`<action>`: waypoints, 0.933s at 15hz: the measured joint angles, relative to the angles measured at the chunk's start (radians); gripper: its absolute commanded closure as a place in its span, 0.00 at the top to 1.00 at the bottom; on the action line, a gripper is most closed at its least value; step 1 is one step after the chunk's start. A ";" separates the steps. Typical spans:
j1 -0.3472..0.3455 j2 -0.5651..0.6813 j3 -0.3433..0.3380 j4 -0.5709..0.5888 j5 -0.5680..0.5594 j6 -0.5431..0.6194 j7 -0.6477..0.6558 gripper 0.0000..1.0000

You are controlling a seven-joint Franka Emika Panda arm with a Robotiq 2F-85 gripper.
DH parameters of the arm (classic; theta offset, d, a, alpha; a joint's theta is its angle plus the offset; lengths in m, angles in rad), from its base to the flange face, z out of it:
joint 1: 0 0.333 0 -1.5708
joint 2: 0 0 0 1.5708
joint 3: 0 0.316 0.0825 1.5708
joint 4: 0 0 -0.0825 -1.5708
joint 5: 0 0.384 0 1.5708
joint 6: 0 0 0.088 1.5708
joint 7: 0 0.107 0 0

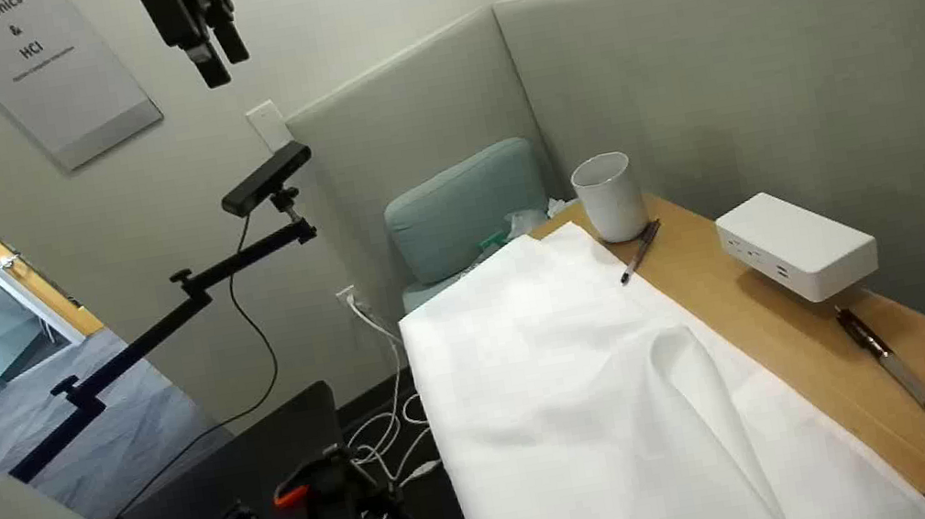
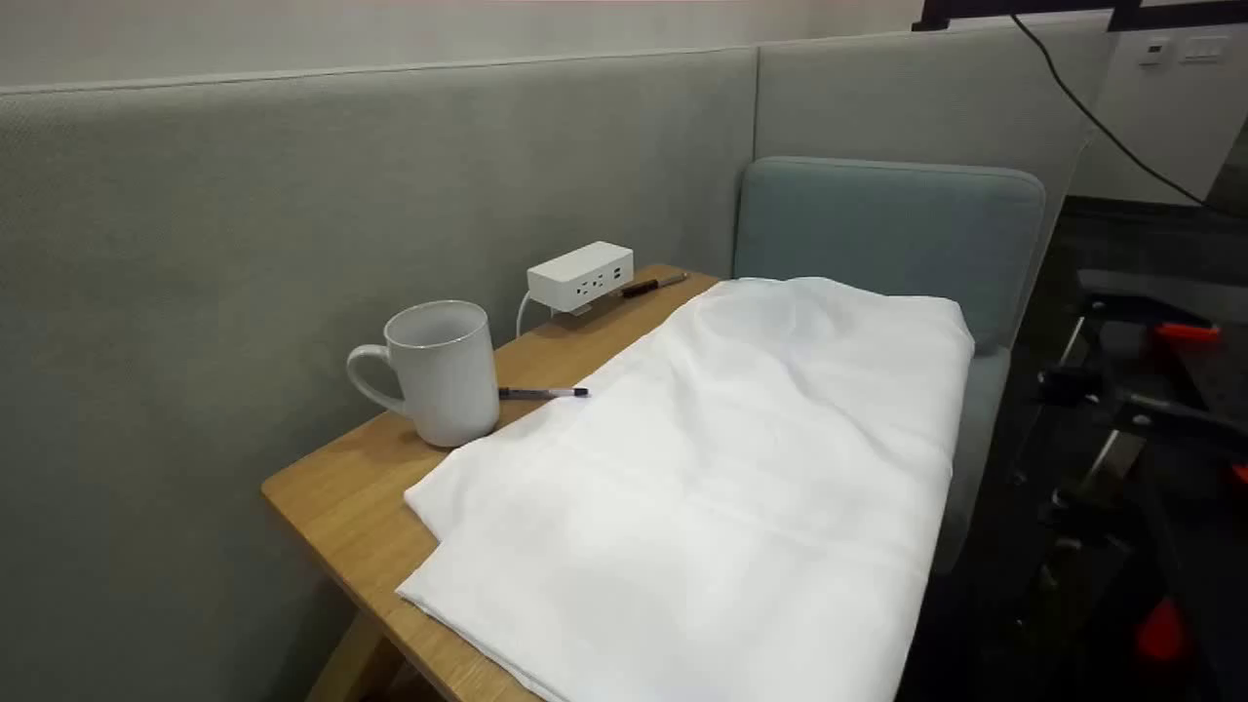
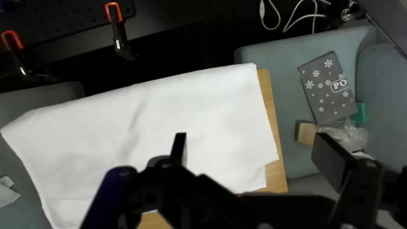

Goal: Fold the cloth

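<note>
Plainly, we have the gripper (image 3: 254,148) with its fingers spread wide and nothing between them; in an exterior view it hangs high, well apart from everything below. Lower down, the cloth (image 3: 203,105) covers most of the wooden table (image 1: 695,260), wrinkled, and it seems doubled at the end by the mug (image 1: 613,203), where two corners lie stepped, one jutting past the other. We expect it to be light, limp and hard to damage: it should bend wherever we lift it and trail rather than hold a shape. We would pinch a corner near the mug, coming in low against the wood, since a shallow grasp could take only the top layer or slide off. Its long axis runs with the table's length, roughly alongside the padded wall (image 1: 766,63); in the wrist view that is left to right, climbing slightly toward the right. The stepped corners point toward the mug end, and the pen (image 1: 640,252) beside the mug reaches the cloth's edge.
</note>
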 measured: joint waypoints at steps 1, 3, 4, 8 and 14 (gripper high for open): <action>0.000 0.000 0.000 0.000 0.000 0.000 0.000 1.00; 0.000 0.000 0.000 0.000 0.000 0.000 0.000 1.00; 0.000 0.000 0.000 0.000 0.000 0.000 0.000 1.00; -0.005 0.000 -0.004 -0.004 -0.013 0.023 -0.003 1.00; -0.055 0.041 -0.082 -0.042 -0.057 0.147 -0.106 1.00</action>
